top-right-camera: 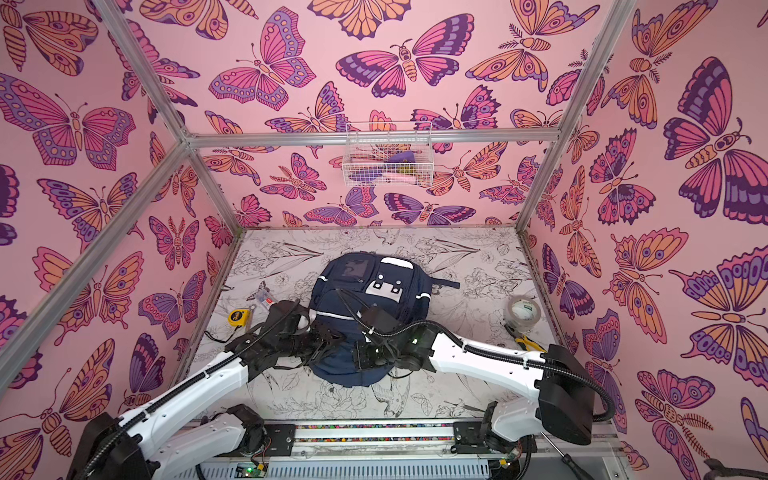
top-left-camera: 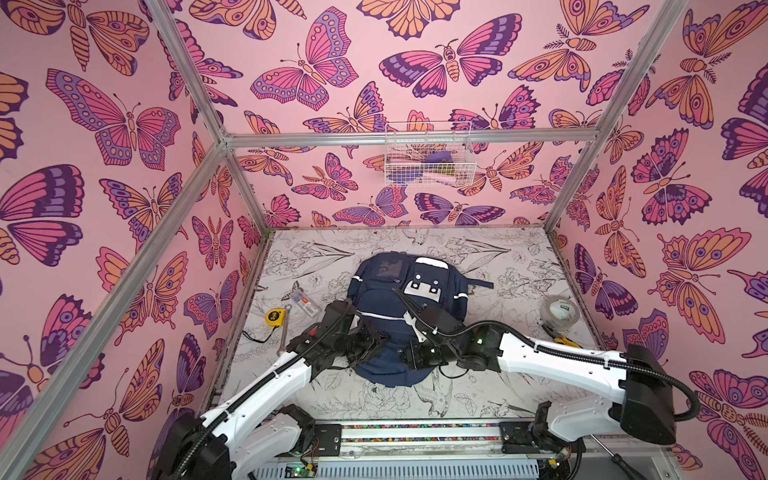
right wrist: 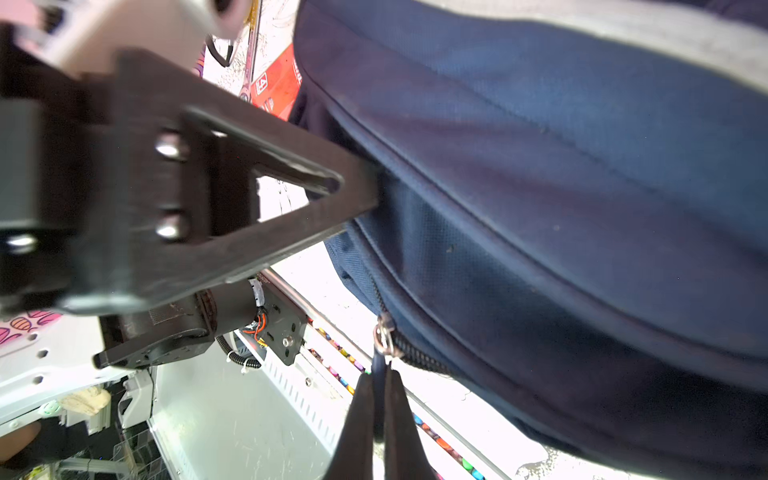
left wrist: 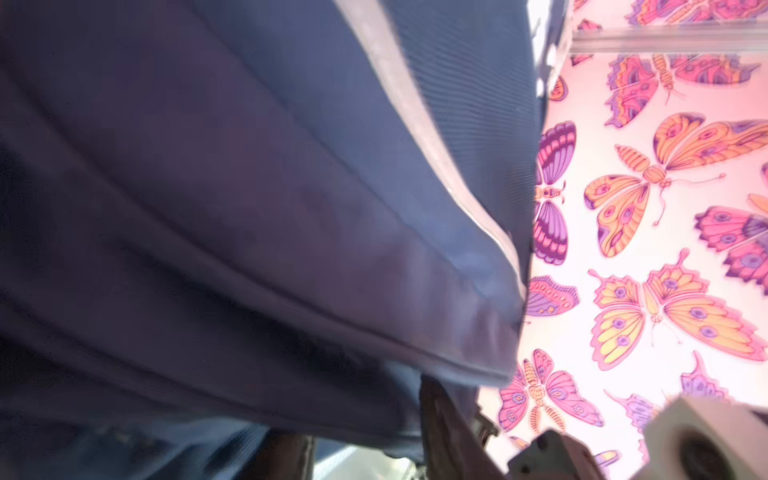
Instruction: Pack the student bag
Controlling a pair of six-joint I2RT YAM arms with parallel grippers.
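In both top views, student bag (top-left-camera: 374,291) (top-right-camera: 332,291) flat at centre of table (top-left-camera: 498,374), left gripper (top-left-camera: 374,340) and right gripper (top-left-camera: 409,352) at its near end. From left wrist, mostly navy fabric up close; left jaw state unreadable. From right wrist, right jaws pinched together on zipper pull (right wrist: 379,361).

Both top views come to me bright and evenly lit, shadows soft on the bench (top-left-camera: 519,266), the walls (top-left-camera: 83,232) stretched toward the corners. My left wrist view is smeared, the student bag (left wrist: 249,208) out of focus. In the right wrist view the bench (right wrist: 461,409) glares white.
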